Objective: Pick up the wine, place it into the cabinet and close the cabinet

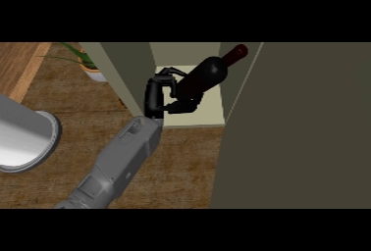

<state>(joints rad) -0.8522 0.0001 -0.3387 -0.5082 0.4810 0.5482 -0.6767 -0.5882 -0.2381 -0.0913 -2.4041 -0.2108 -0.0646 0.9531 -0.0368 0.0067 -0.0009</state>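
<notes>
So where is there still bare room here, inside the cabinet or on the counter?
Bare: the shelf floor right of the hand, under the wine; the counter between forearm and cabinet door. Crowded: the cabinet's left wall, where hand and bottle fill the gap.

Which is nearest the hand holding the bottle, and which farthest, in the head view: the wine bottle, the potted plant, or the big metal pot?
1. Wine bottle: in the hand, inside the cabinet.
2. Potted plant: upper left.
3. Metal pot: far left edge.
</notes>
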